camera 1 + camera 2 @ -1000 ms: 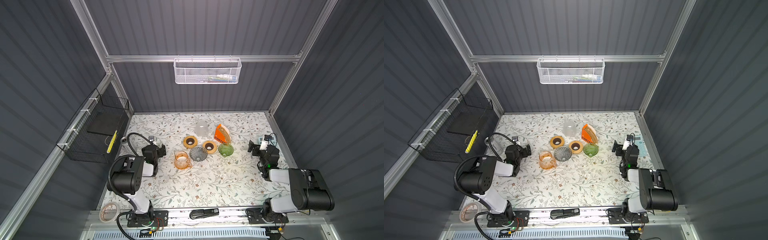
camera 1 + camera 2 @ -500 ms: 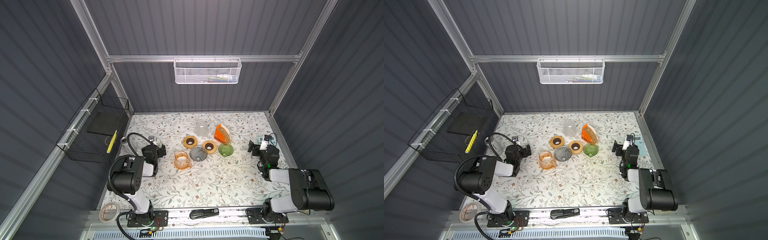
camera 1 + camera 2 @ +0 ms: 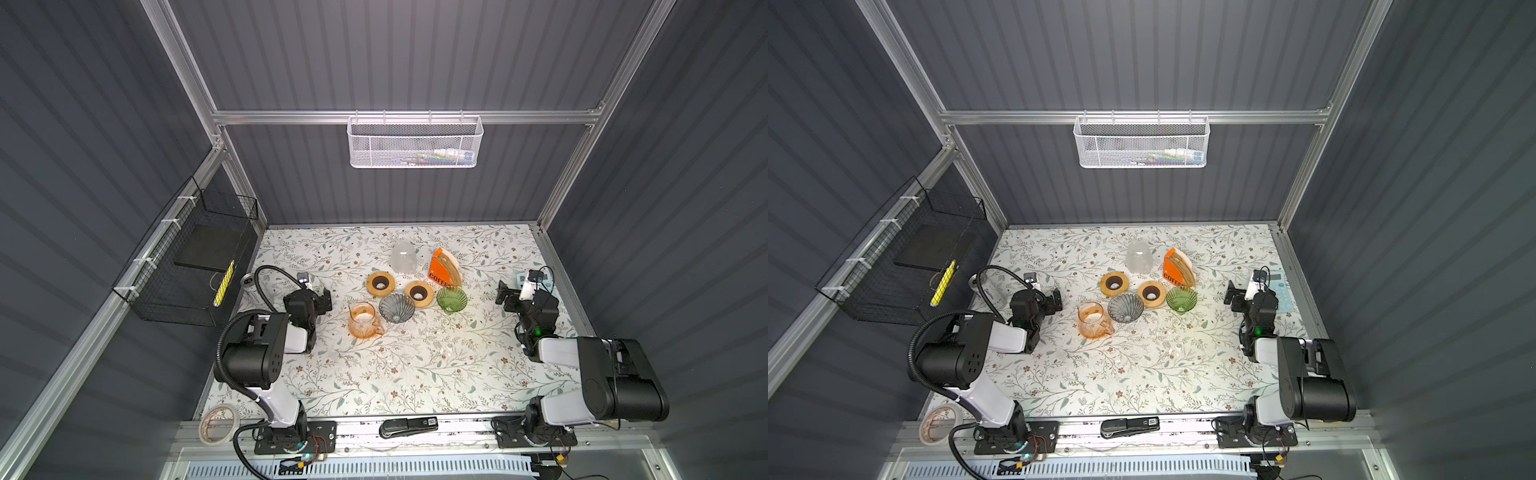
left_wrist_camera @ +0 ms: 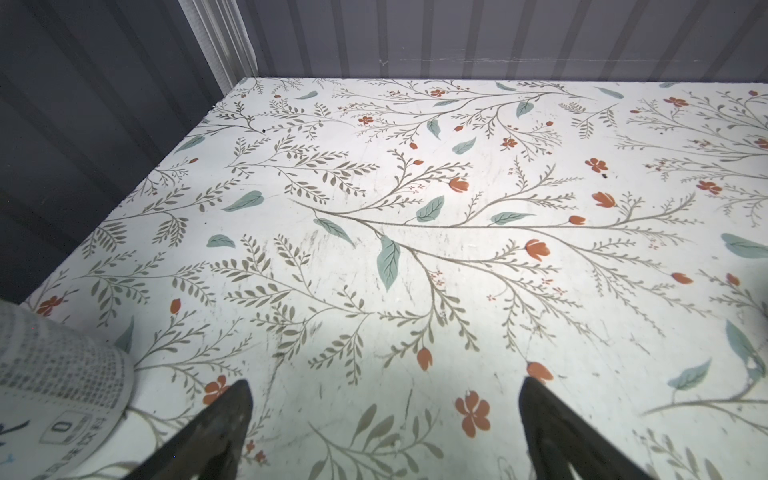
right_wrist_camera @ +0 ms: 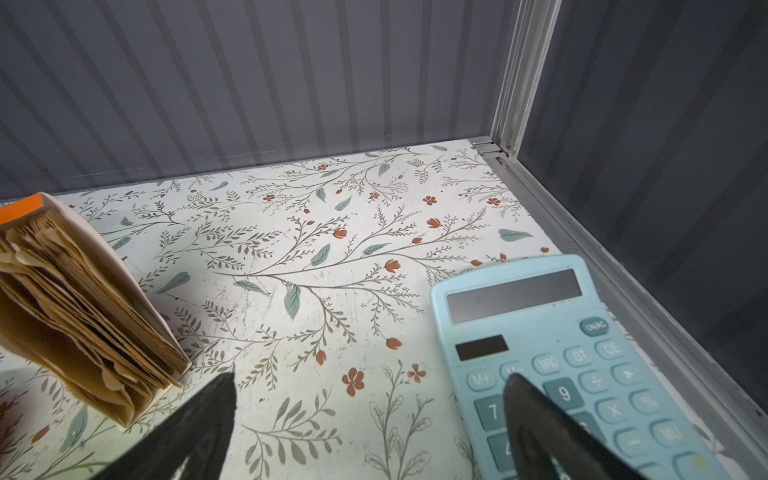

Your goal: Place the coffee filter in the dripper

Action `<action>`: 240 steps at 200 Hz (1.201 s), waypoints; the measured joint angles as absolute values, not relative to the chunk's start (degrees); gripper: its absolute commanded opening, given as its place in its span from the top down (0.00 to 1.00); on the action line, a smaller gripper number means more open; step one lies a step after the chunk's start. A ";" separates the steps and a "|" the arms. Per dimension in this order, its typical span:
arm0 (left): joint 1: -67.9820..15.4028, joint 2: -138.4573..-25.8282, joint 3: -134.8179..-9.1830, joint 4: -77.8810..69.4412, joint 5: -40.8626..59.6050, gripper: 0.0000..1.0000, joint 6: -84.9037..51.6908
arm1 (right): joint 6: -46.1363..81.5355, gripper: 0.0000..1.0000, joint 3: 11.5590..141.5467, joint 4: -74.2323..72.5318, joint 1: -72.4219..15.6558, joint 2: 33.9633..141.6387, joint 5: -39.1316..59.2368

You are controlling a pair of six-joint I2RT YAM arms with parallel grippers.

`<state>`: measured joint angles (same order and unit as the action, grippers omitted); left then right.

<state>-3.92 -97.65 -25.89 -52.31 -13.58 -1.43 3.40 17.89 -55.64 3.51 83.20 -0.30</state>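
Note:
A stack of brown paper coffee filters stands in an orange holder at the back middle of the floral table. In front of it sit a green glass dripper and a grey glass dripper, both empty. My left gripper rests low at the left, open, with only bare table between its fingers. My right gripper rests low at the right, open and empty, with the filter holder to one side and one finger over a calculator.
Two wooden rings, an orange glass jug and a frosted cup crowd round the drippers. A blue calculator lies by the right wall. A tape roll and a stapler lie on the front rail.

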 measured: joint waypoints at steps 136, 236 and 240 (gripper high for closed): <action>-4.97 -82.43 -39.72 -27.75 -14.52 0.25 -5.50 | 2.57 0.22 29.19 -30.06 -6.68 62.92 -13.34; -16.05 -79.26 -58.22 5.91 -11.97 0.33 -15.81 | 6.90 0.43 53.56 0.10 -23.64 68.58 -4.19; -16.05 -78.85 -58.39 6.92 -11.77 0.33 -16.27 | 6.94 0.43 54.39 0.95 -24.27 69.45 -3.73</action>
